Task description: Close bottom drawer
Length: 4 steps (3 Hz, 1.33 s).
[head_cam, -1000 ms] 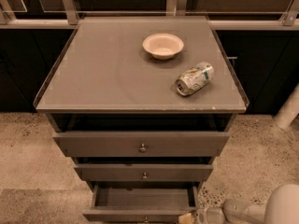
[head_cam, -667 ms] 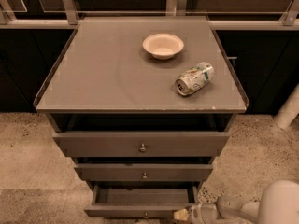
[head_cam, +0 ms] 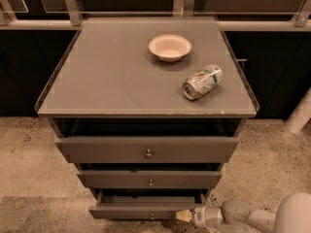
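Claw (head_cam: 184, 215) at camera-facing bottom drawer (head_cam: 138, 211)

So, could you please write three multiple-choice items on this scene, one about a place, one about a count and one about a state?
1. Where is the gripper?
A) high at the upper left
B) low down, at the right end of the bottom drawer front
C) out of view

2. How many things lie on the cabinet top?
A) two
B) one
C) four

3. What state is the bottom drawer in?
A) shut flush
B) taken out entirely
C) pulled part way out

Answers:
1. B, as the gripper sits near the floor by that front's right end.
2. A, as only a bowl and a can lie there.
3. C, as a strip of its inside shows behind the front.
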Motion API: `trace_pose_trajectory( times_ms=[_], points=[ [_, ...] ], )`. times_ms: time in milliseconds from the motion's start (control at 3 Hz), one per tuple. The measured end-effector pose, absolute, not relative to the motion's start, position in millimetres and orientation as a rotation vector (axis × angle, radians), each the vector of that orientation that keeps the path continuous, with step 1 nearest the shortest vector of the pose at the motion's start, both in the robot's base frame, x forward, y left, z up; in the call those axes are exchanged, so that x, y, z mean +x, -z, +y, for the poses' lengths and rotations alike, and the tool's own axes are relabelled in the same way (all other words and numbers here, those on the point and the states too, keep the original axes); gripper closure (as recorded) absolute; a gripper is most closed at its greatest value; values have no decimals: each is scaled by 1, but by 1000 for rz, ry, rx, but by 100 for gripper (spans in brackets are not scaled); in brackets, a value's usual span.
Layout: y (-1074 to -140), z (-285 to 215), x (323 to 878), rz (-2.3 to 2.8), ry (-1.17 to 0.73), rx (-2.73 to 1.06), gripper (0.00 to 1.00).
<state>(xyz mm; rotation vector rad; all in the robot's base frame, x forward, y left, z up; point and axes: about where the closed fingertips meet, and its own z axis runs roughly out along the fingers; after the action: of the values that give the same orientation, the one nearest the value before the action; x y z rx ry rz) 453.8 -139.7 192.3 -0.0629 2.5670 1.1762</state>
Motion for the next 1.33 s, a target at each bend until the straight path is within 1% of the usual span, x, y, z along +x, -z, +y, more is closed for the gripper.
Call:
trace_pose_trajectory(
  times_ms=[667, 1333],
  points=[
    [-185, -134, 454, 2557, -1154, -62, 100],
    [-167, -122, 477, 2487, -1083, -21, 100]
  ],
)
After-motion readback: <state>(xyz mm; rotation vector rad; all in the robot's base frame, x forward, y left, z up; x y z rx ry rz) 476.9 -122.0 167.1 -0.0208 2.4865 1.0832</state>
